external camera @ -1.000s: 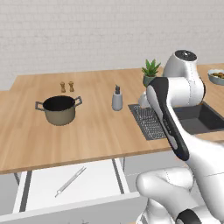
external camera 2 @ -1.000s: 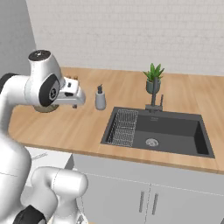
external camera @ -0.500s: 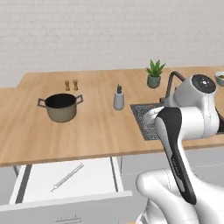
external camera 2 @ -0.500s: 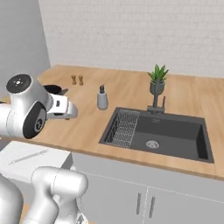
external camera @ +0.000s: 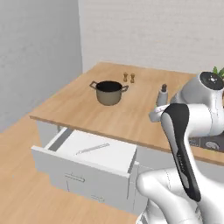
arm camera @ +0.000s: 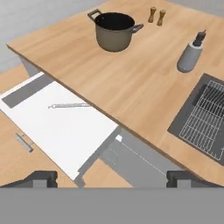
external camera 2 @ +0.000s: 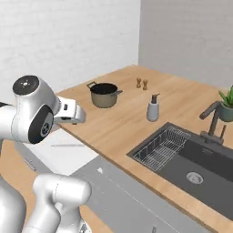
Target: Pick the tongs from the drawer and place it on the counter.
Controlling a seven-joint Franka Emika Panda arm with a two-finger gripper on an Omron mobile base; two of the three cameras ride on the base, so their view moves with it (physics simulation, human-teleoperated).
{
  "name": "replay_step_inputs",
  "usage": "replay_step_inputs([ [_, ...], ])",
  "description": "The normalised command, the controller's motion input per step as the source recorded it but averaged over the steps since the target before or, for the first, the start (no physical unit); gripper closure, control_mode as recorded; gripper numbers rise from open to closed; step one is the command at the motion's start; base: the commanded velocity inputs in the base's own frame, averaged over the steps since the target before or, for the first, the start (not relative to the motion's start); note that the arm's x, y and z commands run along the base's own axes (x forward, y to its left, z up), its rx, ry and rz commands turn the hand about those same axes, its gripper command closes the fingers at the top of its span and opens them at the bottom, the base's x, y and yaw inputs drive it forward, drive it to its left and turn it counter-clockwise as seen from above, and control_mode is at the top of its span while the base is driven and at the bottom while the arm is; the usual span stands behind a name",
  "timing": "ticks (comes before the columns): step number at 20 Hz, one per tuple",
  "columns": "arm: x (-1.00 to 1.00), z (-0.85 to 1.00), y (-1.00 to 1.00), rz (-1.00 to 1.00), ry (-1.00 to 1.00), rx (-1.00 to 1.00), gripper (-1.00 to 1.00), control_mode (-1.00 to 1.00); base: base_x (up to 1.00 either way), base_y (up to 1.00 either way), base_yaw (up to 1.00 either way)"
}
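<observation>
Below the wooden surface [external camera: 87,111], the drawer [external camera: 83,166] stands pulled out, white inside, with a light grey front panel and a small bar handle [arm camera: 22,142]. Tongs [external camera: 92,148] lie flat on the drawer floor, well apart from its front panel; in the hand view the tongs [arm camera: 70,105] rest just beside the surface's near edge. On the surface, a dark pot [external camera: 109,92] with two side handles stands toward the far side, and two small brown shakers [external camera: 129,78] stand beyond it. A grey soap dispenser [external camera 2: 153,108] stands to the right of the pot, near the sink [external camera 2: 191,159], which holds a wire rack [external camera 2: 161,145] in its left part. A tap [external camera 2: 211,123] and a potted plant [external camera 2: 226,107] stand at the sink's far rim. The jaws [arm camera: 111,178] hang above the drawer's right end and the cabinet front, spread wide and holding nothing; both dark tips show at the bottom of the hand view. No writing or labels can be read on any object.
</observation>
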Motion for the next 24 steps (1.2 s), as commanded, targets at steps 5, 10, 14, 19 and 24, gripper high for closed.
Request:
replay_step_inputs([
  [5, 0.0, 0.0, 0.0, 0.0, 0.0, 0.0, -1.0, 1.0, -0.13, -0.28, 0.9],
  [10, 0.0, 0.0, 0.0, 0.0, 0.0, 0.0, -1.0, 1.0, -0.37, -0.34, 0.66],
  [14, 0.07, -0.16, 0.0, 0.21, 0.06, 0.0, -1.0, -1.0, 0.0, 0.0, 0.0],
  [19, 0.96, -0.74, 0.09, 0.05, 0.23, -0.01, -1.0, -1.0, 0.0, 0.0, 0.0],
  [24, 0.95, -0.76, 0.25, 0.06, 0.3, -0.03, -1.0, -1.0, 0.0, 0.0, 0.0],
])
